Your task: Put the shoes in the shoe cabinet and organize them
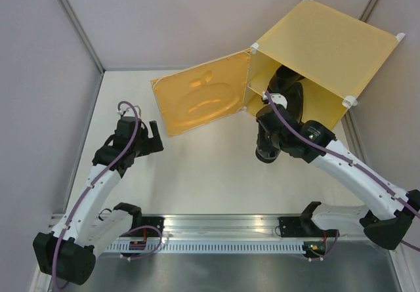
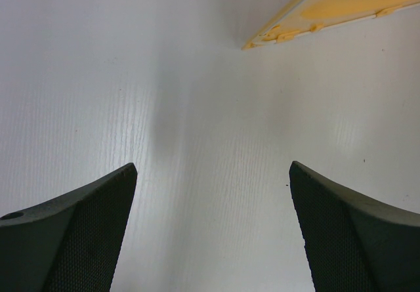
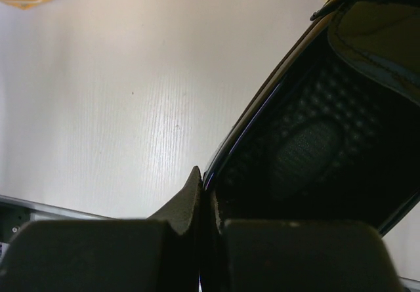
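Note:
The yellow shoe cabinet [image 1: 328,42] stands at the back right with its door [image 1: 200,102] swung open to the left. A dark glossy shoe [image 1: 292,85] hangs at the cabinet's open front, partly hidden by my right arm. My right gripper [image 1: 279,108] is shut on that shoe. In the right wrist view the right gripper [image 3: 207,187] pinches the side wall of the shoe [image 3: 315,147], whose dark inside fills the right half. My left gripper [image 1: 154,138] is open over bare table left of the door. In the left wrist view the left gripper [image 2: 213,167] holds nothing.
The white table [image 1: 210,167] runs between the arms. The door's lower corner [image 2: 315,10] shows at the top of the left wrist view. Grey walls close in the left and back. A metal rail [image 1: 216,229] lies along the near edge.

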You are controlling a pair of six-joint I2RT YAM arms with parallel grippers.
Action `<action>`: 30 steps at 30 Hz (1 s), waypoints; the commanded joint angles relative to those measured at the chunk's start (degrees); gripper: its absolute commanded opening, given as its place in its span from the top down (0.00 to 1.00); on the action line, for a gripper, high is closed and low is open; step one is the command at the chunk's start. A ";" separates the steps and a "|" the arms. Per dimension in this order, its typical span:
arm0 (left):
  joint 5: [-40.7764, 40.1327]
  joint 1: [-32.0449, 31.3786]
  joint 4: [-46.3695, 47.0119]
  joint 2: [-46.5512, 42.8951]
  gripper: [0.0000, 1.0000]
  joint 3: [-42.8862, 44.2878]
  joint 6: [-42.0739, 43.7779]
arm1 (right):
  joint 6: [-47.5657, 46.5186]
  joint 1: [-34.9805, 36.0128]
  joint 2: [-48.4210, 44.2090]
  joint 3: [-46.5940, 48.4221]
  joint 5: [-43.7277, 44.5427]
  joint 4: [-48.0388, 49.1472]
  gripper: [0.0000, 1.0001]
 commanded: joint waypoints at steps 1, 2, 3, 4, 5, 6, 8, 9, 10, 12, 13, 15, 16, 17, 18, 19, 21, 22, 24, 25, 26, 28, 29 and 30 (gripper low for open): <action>0.39 0.28 1.64 0.35 0.00 -0.21 2.00 | -4.41 -2.79 -2.16 4.34 2.79 1.81 0.99; 0.57 0.28 1.64 0.35 0.00 -0.30 2.00 | -5.11 -4.45 -2.07 4.51 2.70 2.07 0.99; 0.66 0.28 1.72 0.44 0.00 -0.30 2.00 | -6.25 -5.34 -1.98 4.60 2.27 2.34 0.99; 0.75 0.28 1.55 0.53 0.00 -0.21 2.00 | -6.87 -6.04 -1.81 4.69 1.91 2.69 0.99; 0.92 0.28 1.55 0.62 0.00 -0.12 2.00 | -7.57 -7.96 -1.63 4.78 1.65 3.56 0.99; 1.01 0.28 1.55 0.79 0.00 -0.21 2.00 | -8.36 -9.03 -0.85 5.13 1.21 4.01 0.99; 1.19 0.28 1.64 0.79 0.00 -0.21 2.09 | -10.38 -12.44 0.04 5.65 -0.11 5.15 0.99; 1.19 0.28 1.64 0.79 0.00 -0.21 2.09 | -11.00 -13.60 1.08 6.27 -0.55 5.50 0.99; 1.27 0.28 1.55 0.79 0.00 -0.30 2.09 | -11.87 -14.74 1.53 6.53 -1.07 6.03 0.99; 1.27 0.28 1.55 0.62 0.00 -0.30 2.00 | -12.84 -18.52 3.02 7.06 -3.53 7.96 0.99; 1.27 0.28 1.55 0.53 0.00 -0.30 2.09 | -13.28 -19.84 3.64 7.41 -4.23 8.49 1.00; 1.27 0.28 1.64 0.44 0.00 -0.30 2.09 | -14.78 -23.09 5.83 8.55 -5.30 9.63 0.99; 1.36 0.28 1.55 0.44 0.00 -0.30 2.09 | -15.30 -23.88 6.54 8.91 -5.38 10.07 0.99; 1.45 0.28 1.63 0.44 0.00 -0.38 2.09 | -16.18 -25.02 7.24 9.17 -5.30 11.03 0.99; 1.54 0.37 1.64 0.53 0.00 -0.30 2.09 | -16.54 -25.73 8.55 10.13 -5.56 11.48 0.99; 1.54 0.28 1.64 0.53 0.00 -0.30 2.09 | -16.89 -26.43 9.17 10.58 -5.56 11.74 0.99; 1.89 0.28 1.64 0.44 0.00 -0.30 2.09 | -18.03 -28.28 10.75 11.80 -5.04 13.15 0.99; 1.98 0.28 1.64 0.44 0.00 -0.30 2.09 | -18.47 -29.16 11.37 12.33 -4.77 13.67 0.99; 2.07 0.28 1.64 0.44 0.00 -0.30 2.17 | -19.52 -30.04 13.12 13.65 -3.81 13.68 0.99; 2.07 0.28 1.64 0.35 0.00 -0.38 2.18 | -19.79 -30.65 13.66 14.09 -3.54 13.68 0.98; 2.07 0.28 1.64 0.35 0.00 -0.38 2.18 | -19.88 -30.92 14.10 14.53 -3.36 13.68 0.97; 2.07 0.28 1.55 0.35 0.00 -0.38 2.18 | -19.97 -31.36 15.16 14.89 -2.67 13.42 0.95; 2.07 0.28 1.63 0.35 0.00 -0.30 2.18 | -19.79 -31.71 15.33 14.89 -2.57 13.41 0.94; 2.07 0.28 1.55 0.27 0.00 -0.30 2.18 | -19.53 -31.80 15.42 14.71 -2.40 13.41 0.91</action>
